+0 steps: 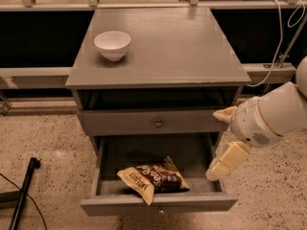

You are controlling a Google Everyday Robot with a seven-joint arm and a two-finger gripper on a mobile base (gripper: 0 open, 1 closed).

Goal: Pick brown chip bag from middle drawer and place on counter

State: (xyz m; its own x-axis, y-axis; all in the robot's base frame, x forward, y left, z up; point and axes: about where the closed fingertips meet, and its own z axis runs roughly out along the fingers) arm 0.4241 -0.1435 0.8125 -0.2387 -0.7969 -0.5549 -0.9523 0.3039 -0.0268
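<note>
The brown chip bag lies on the floor of the pulled-out middle drawer, towards its front, one cream end hanging over the front edge. My gripper comes in from the right on a white arm and hangs at the drawer's right side, right of the bag and apart from it. Its two cream fingers are spread wide and hold nothing. The grey counter tops the cabinet above.
A small white bowl stands on the counter's left part. A shut drawer front with a round knob sits above the open drawer. A black pole and cable lie on the speckled floor at left. White cables hang at right.
</note>
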